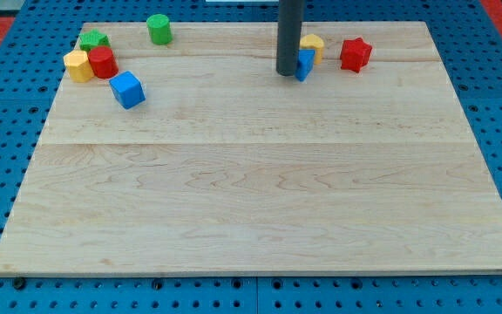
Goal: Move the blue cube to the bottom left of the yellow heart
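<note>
The blue cube (127,90) lies near the board's upper left, just below and to the right of a red round block (103,62). The yellow heart (313,44) sits near the top edge, right of centre, partly hidden. A second blue block (305,64), whose shape I cannot make out, touches the heart's lower left. My tip (287,73) rests against that blue block's left side, far to the right of the blue cube.
A yellow hexagon-like block (78,65) and a green star (94,40) cluster with the red round block at the upper left. A green cylinder (159,29) stands at the top edge. A red star (355,54) lies right of the heart.
</note>
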You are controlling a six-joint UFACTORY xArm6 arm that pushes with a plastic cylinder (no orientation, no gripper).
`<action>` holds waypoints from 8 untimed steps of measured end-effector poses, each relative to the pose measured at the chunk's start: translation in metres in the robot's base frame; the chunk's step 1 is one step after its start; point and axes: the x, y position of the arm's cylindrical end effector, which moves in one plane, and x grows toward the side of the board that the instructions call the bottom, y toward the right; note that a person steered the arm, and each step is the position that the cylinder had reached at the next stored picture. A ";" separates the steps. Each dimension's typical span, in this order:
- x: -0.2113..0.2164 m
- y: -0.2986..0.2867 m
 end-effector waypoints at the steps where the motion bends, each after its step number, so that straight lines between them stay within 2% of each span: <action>1: -0.009 0.029; 2: 0.031 -0.004; 3: 0.067 -0.070; 4: 0.079 -0.149; 5: 0.072 -0.220; 6: 0.095 -0.240; 7: 0.078 -0.295; 8: 0.047 -0.260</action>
